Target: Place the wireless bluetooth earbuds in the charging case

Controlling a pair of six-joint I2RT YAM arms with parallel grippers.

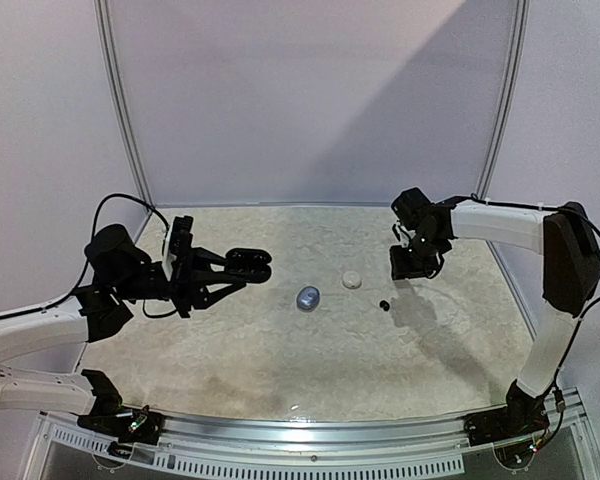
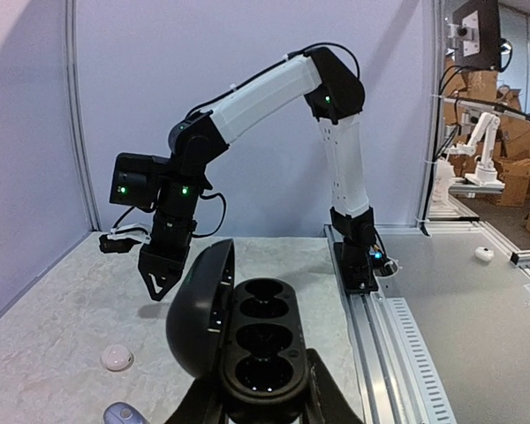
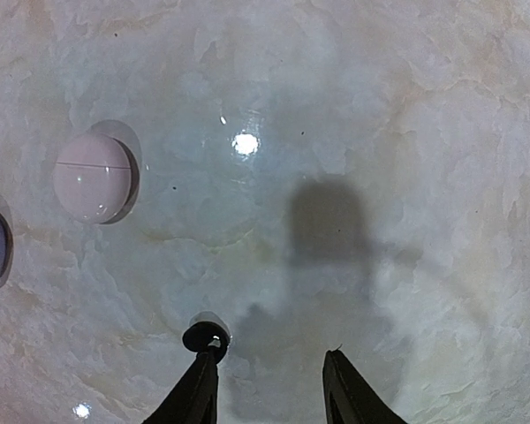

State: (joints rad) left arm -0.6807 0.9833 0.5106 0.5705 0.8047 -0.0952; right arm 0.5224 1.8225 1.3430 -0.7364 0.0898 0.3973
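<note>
**A:** Which step is this?

**B:** Picking up a bud, I'd judge. The left gripper (image 2: 256, 399) has its jaws clamped on the black charging case (image 2: 258, 340). It holds the case above the left part of the surface (image 1: 280, 370), lid (image 2: 199, 309) swung open. Every hollow I can see in it is empty.

**A:** And the bud?

**B:** One black earbud (image 3: 206, 336) lies on the surface right of the middle, a little nearer and to the right of a white case (image 3: 93, 177) that looks shut. A silvery-blue case (image 1: 308, 297) lies further left. I see no other buds.

**A:** The right arm?

**B:** The right gripper (image 3: 272, 355) hangs over the bud with its jaws apart and nothing in them. The bud sits at the tip of one finger, not in the gap.

**A:** So what's needed next?

**B:** Shift sideways until the bud lies between the jaws, then lower and close gently, since so small and rounded a thing could squirt out. After that, carry it left to an empty hollow.
</note>
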